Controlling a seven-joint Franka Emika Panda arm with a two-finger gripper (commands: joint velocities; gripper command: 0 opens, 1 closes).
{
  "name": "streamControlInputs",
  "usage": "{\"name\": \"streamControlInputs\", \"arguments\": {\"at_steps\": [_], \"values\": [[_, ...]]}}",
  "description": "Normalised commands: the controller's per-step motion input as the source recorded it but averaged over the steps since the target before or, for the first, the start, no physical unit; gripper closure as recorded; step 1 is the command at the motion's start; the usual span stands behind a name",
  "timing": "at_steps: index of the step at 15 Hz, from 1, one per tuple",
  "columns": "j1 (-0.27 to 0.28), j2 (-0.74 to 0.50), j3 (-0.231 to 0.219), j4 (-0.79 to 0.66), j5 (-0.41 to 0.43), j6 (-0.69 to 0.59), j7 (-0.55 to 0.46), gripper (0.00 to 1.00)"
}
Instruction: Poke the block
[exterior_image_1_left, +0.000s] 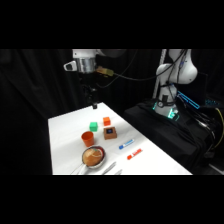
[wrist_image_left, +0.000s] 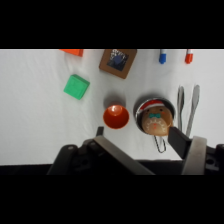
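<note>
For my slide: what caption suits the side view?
Franka arm's gripper hovers high above the orange cup and the pan, short of the brown block.

Block: brown cube, dark blue square on top face, resting flat on white table, upright, well below me, beside smaller orange cube.

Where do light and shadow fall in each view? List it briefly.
Side view: the white table is brightly lit against a black backdrop, and there is a teal glow at the arm's base. Wrist view: the light on the table is even, with a soft shadow beside the orange cup.
</note>
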Motion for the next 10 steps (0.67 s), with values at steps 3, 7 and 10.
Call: {"name": "streamControlInputs", "arguments": {"at_steps": [3,7,10], "values": [[0.001,-0.01,0.000,-0.01,0.011,0.00,0.01,0.00],[-0.008,-0.13,-0.010,-0.18,0.009,0.09,0.02,0.00],[-0.012,-0.23,-0.012,-0.36,0.049,0.20,0.02,0.00]]}}
